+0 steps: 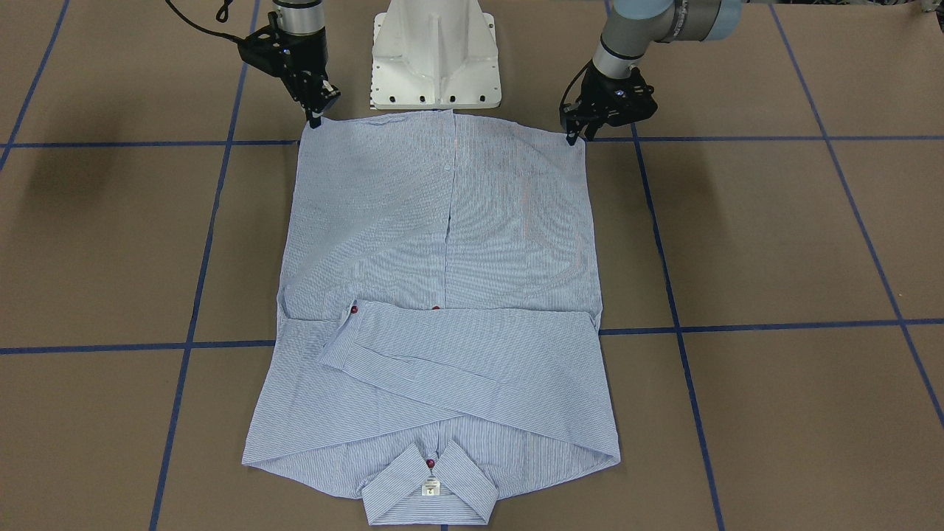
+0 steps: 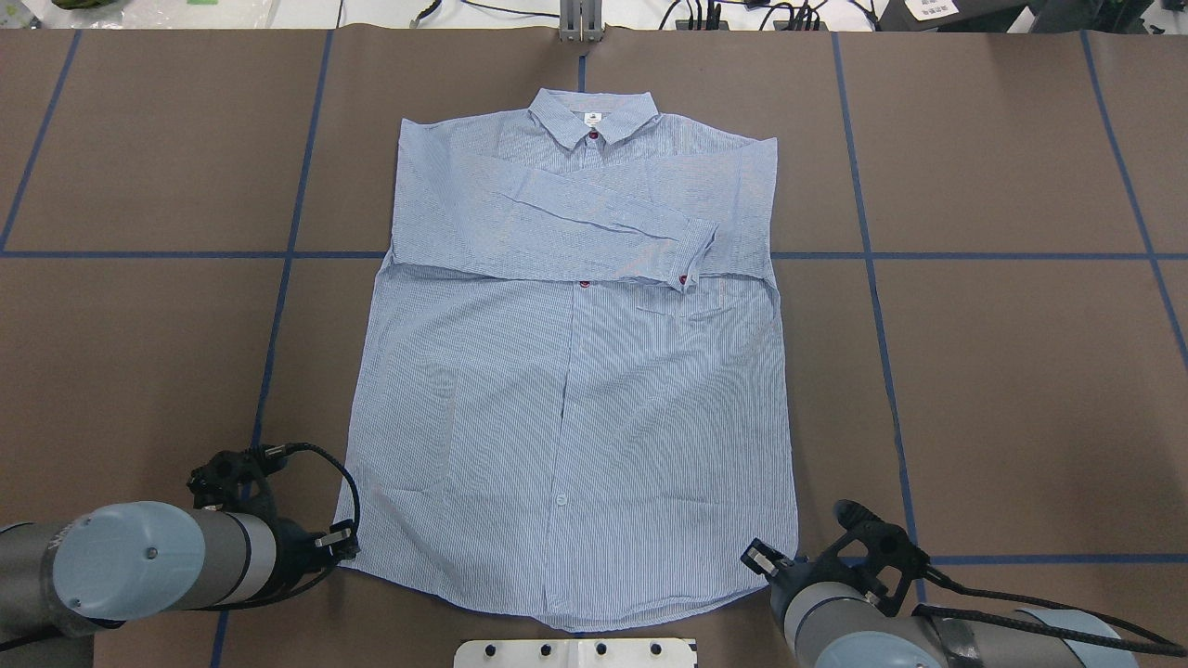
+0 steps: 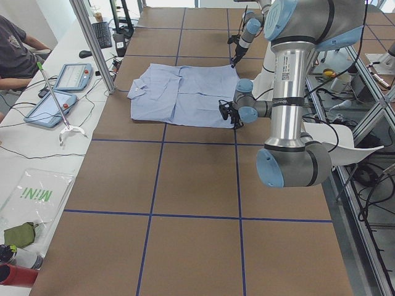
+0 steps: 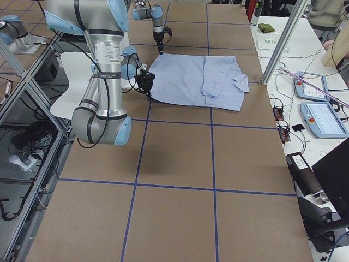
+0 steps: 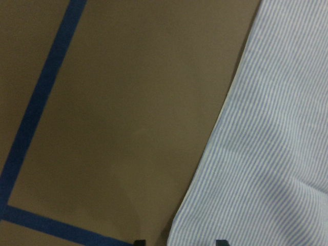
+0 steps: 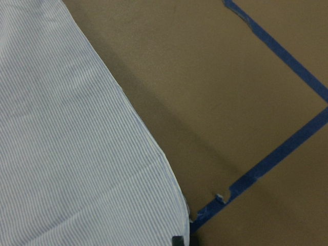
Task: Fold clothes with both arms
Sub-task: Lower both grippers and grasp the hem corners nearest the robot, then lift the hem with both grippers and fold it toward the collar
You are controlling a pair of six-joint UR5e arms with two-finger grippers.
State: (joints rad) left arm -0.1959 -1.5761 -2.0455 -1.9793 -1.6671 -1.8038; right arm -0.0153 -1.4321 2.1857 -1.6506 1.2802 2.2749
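Light blue, finely white-striped cotton button-up shirt (image 2: 566,390) lies flat, front up, on the matte brown table (image 2: 1002,371) with its blue tape grid. Collar (image 2: 594,116) is at the far edge and the curved hem is nearest the white pedestal base (image 1: 435,55). Both sleeves (image 2: 603,223) are crossed over the chest. Left gripper (image 1: 574,137) is at one hem corner, fingertips (image 5: 139,241) apart, straddling the cloth edge. Right gripper (image 1: 316,118) is at the other corner, closed on the cloth.
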